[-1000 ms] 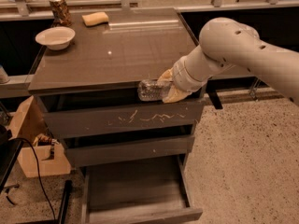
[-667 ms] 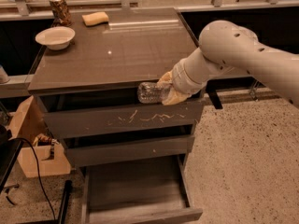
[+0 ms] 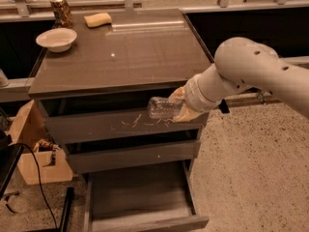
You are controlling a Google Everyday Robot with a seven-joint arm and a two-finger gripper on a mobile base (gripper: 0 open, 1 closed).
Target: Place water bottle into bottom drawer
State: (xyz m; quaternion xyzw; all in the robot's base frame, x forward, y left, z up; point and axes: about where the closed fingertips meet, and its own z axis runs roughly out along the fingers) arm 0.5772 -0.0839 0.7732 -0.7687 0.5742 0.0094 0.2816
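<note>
The end effector (image 3: 180,106) was clamped on one end of the water bottle (image 3: 161,108). The bottle lay on its side in the air, pointing left, just in front of the scratched top drawer (image 3: 91,128) and below the desk (image 3: 120,57) edge. The bottom drawer (image 3: 140,195) stood pulled out, well below the bottle, with the middle drawer (image 3: 130,154) between them. A white bowl (image 3: 56,38), a can (image 3: 61,11) and a yellow sponge (image 3: 97,19) sat at the desk's far left.
</note>
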